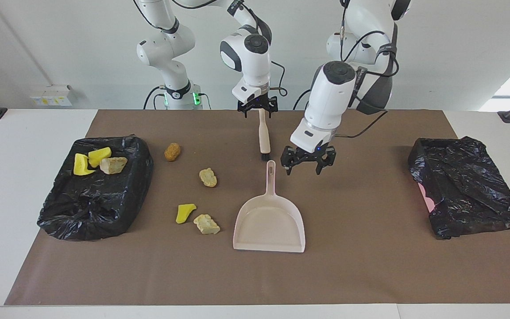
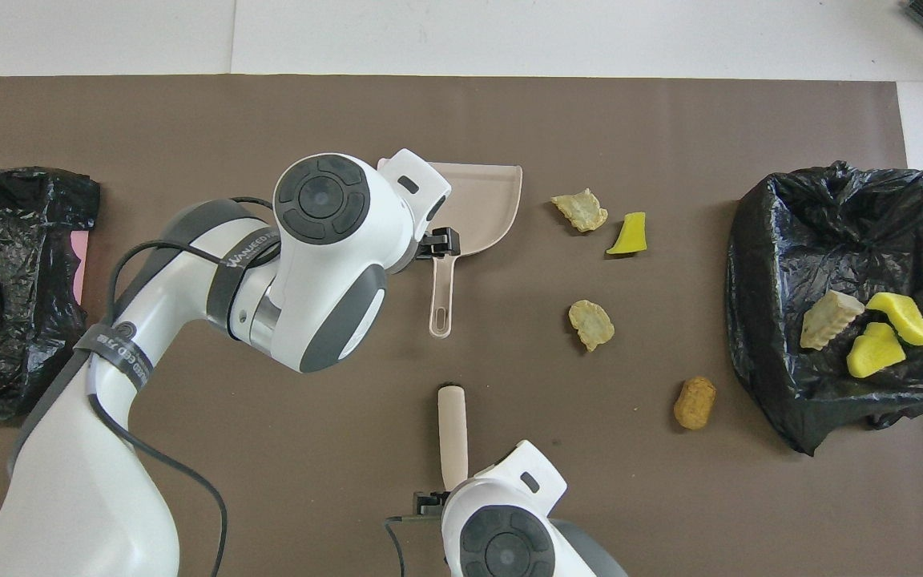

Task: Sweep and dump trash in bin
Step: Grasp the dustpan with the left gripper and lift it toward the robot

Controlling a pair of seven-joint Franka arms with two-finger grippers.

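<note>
Trash: 4 lumps loose on the brown mat [image 1: 348, 266], namely brown oval sponge [image 1: 172, 152], 2 beige crumbly chunks [image 1: 208, 177] [image 1: 206, 223] and yellow wedge [image 1: 185, 212]; 3 more lie on the black-bagged bin [image 1: 95, 208]. Left gripper [image 1: 307, 165] hangs spread, holding nothing, beside the dustpan [image 1: 269, 221] handle. Right gripper [image 1: 258, 107] sits over the brush [image 1: 263, 137]; fingers spread.
</note>
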